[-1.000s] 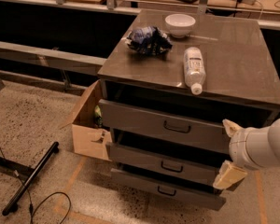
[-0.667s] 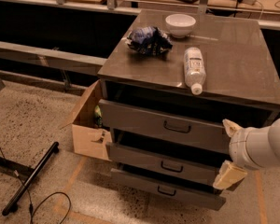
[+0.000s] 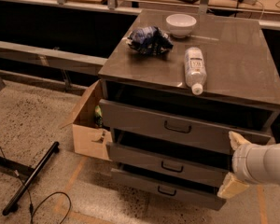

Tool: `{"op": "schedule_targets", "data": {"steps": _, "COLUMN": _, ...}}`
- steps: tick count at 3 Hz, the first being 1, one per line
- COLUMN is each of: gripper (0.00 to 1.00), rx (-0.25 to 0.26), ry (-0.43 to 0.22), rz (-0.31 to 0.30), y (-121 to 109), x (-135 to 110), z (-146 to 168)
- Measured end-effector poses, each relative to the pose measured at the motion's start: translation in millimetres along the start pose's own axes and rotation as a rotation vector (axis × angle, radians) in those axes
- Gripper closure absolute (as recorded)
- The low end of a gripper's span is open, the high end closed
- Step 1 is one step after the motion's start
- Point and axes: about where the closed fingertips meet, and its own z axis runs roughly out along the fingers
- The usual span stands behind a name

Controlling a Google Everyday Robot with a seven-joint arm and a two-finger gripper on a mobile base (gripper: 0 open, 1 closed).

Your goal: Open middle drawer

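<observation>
Middle drawer (image 3: pixel 140 157): its right end sits level with the gap between the fingers (image 3: pixel 238 140), front panel running off to their left. Gripper (image 3: pixel 234 164) is at the cabinet's right front corner. The two cream fingers are spread wide, one up by the lower edge of the top drawer (image 3: pixel 144 121), one down by the bottom drawer (image 3: pixel 144 185). We see nothing clamped in them. We can't tell if either finger touches the middle drawer's end, because the white arm (image 3: pixel 266 164) and the fingers cover that corner.

The loop handle (image 3: pixel 171 167) is left of the fingers, well apart, untouched. The drawer stands slightly out, with a dark gap above its front; its inside is in shadow and unreadable.

Up and left of the fingers, on the cabinet top (image 3: pixel 242 55):
- a clear bottle (image 3: pixel 194 68) on its side
- beyond it, a white bowl (image 3: pixel 180 24) and a crumpled blue bag (image 3: pixel 148 38)

Far left of the fingers, an open cardboard box (image 3: pixel 88 135) sits against the cabinet side, its contents hard to make out. A black bar (image 3: pixel 30 178) and a cable (image 3: pixel 46 204) lie on the floor. The arm is cut off at the right edge.
</observation>
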Motion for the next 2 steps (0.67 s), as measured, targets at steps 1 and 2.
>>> {"op": "schedule_targets", "data": {"steps": 1, "gripper": 0.00, "rx": -0.043, "ry": -0.022, "rz": -0.067, "y": 23, "x": 32, "z": 38}}
{"op": "schedule_targets", "data": {"steps": 2, "gripper": 0.00, "rx": -0.089, "ry": -0.043, "rz": -0.108, "y": 43, "x": 50, "z": 69}}
